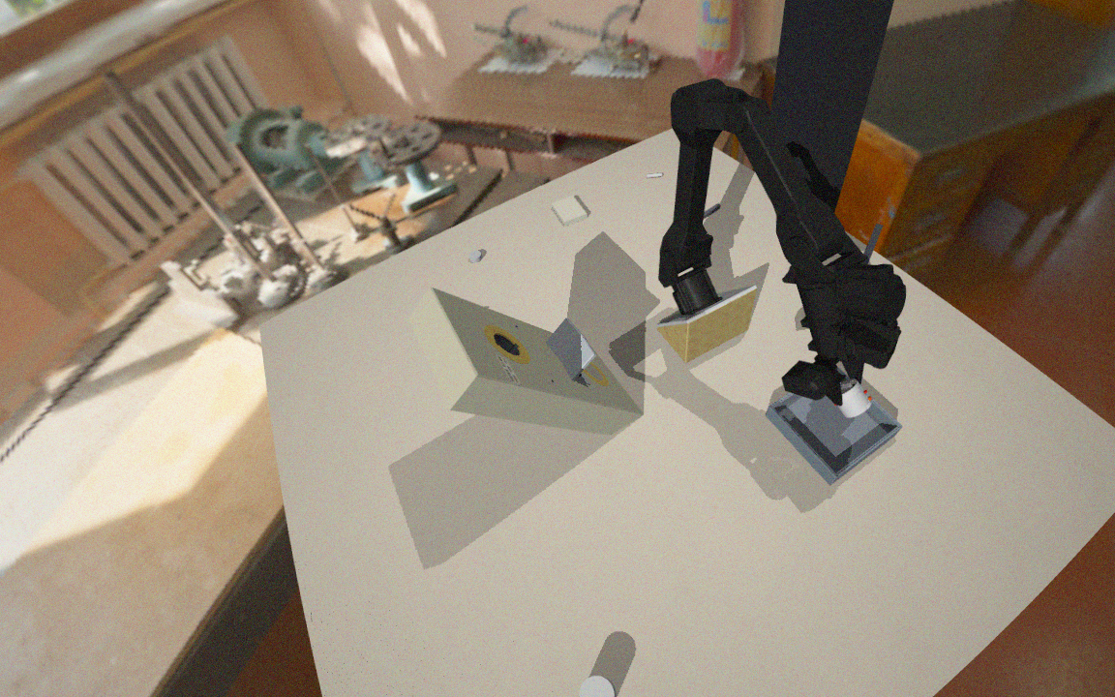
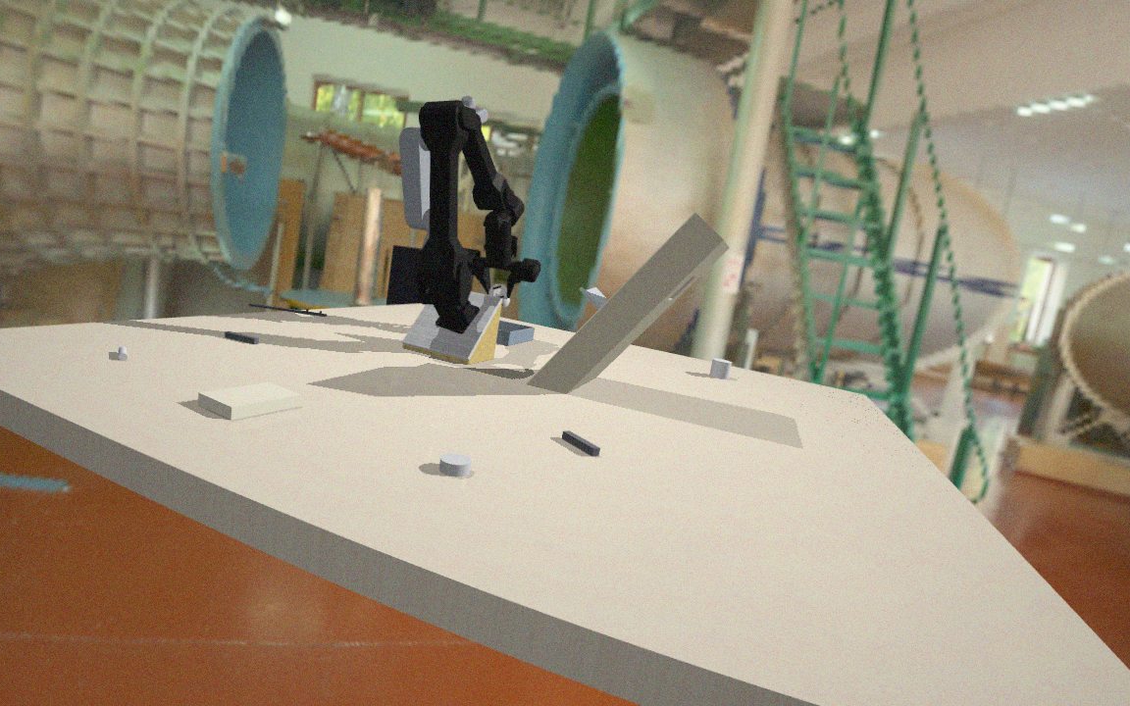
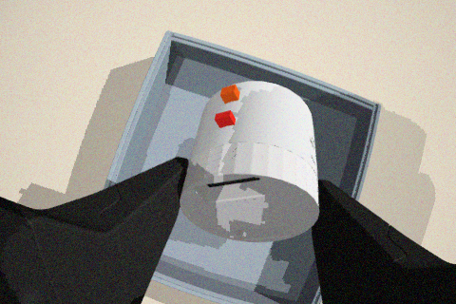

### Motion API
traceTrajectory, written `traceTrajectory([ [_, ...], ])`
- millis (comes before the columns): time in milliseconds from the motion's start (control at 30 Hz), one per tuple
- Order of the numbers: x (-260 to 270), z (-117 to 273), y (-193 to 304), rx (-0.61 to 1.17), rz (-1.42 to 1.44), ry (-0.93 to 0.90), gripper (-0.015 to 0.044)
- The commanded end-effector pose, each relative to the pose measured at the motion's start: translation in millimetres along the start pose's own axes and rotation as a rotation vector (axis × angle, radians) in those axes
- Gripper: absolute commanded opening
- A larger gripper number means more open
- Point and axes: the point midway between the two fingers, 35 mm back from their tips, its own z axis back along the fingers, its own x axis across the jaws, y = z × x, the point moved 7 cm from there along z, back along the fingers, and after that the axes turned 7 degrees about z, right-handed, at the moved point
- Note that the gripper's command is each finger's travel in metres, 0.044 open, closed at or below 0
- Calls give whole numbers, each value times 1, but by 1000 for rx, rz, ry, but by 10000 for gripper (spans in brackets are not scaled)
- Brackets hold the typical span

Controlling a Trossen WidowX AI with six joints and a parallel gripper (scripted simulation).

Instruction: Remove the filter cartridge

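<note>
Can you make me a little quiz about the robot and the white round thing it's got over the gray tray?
1. True or false: the white cartridge is gripped between the gripper's two black fingers.
2. Where is the cartridge now? A) in the panel's hole B) over the gray tray C) lying on the bare table top
3. Fill in: on the side of the cartridge sit two small blocks, one orange and one ____.

Key: 1 true; 2 B; 3 red.
</note>
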Motion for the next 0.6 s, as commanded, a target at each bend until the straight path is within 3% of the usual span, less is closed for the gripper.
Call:
traceTrajectory([
  [0,2,-18,12,14,-3,-5,0],
  [267,5,-43,31,14,-3,-6,0],
  [567,4,-41,30,25,1,-4,236],
])
